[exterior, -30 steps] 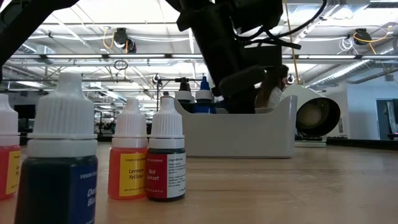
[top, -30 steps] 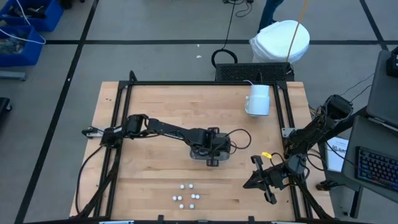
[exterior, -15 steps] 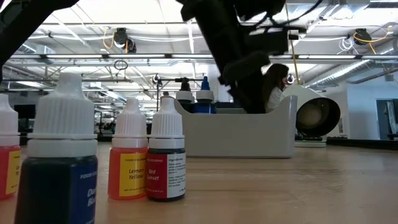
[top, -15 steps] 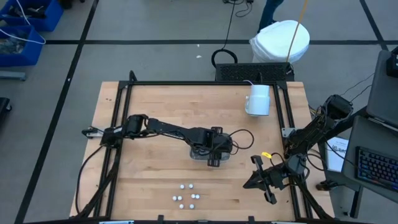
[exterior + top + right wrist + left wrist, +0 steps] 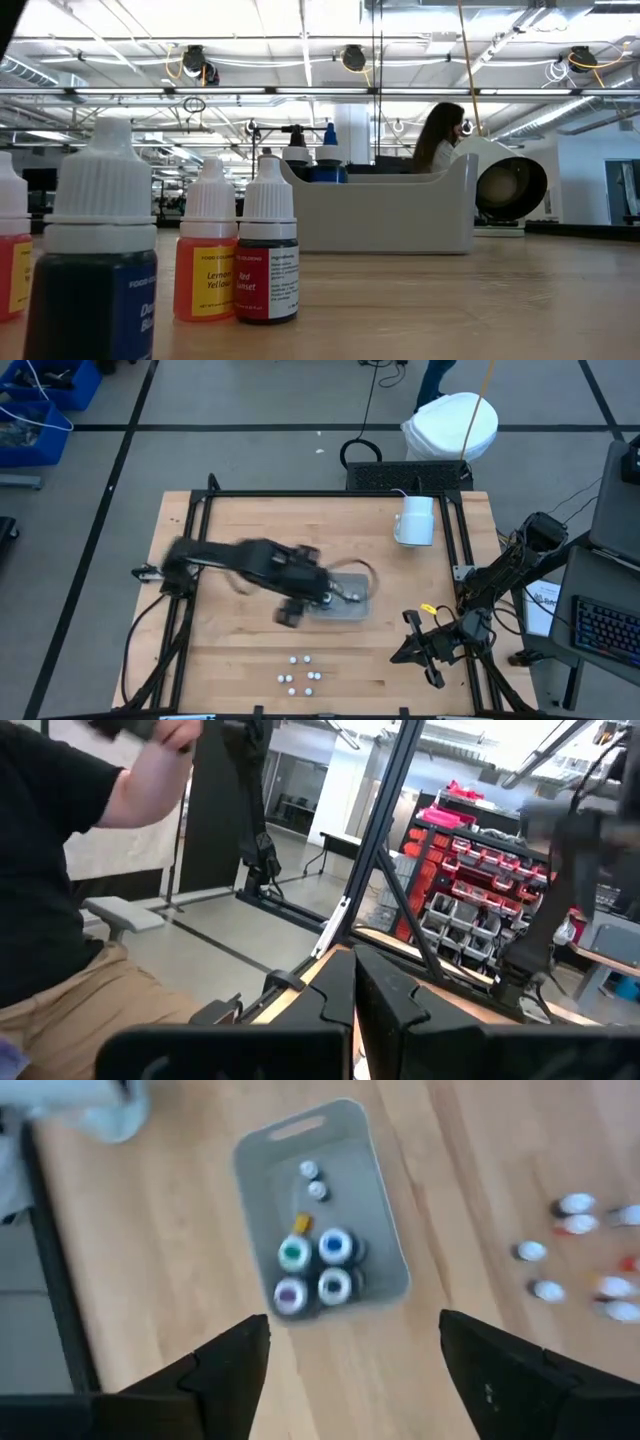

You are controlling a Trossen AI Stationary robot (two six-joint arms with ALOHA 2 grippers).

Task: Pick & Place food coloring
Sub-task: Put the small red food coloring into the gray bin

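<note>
Several white-capped food coloring bottles (image 5: 300,676) stand in a cluster near the table's front edge; the low view shows a blue (image 5: 100,270), a yellow (image 5: 207,250) and a red one (image 5: 267,250) upright on their bases. The grey tray (image 5: 352,605) at mid-table holds dark round pots (image 5: 312,1265) and two small bottles (image 5: 312,1180). My left gripper (image 5: 290,610) hangs open and empty high above the table, over the tray (image 5: 375,1190), pointing down. My right gripper (image 5: 420,645) waits shut at the right edge.
A large white cylinder lies on its side at the far right of the table. A black frame (image 5: 190,590) runs round the tabletop. Bare wood lies between the tray and the bottle cluster. A person (image 5: 60,870) shows in the room beyond, in the right wrist view.
My left gripper has risen quickly out of the tray and gone toward the table's left edge, leaving the low view altogether. The tray and what it holds have stayed where they were.
</note>
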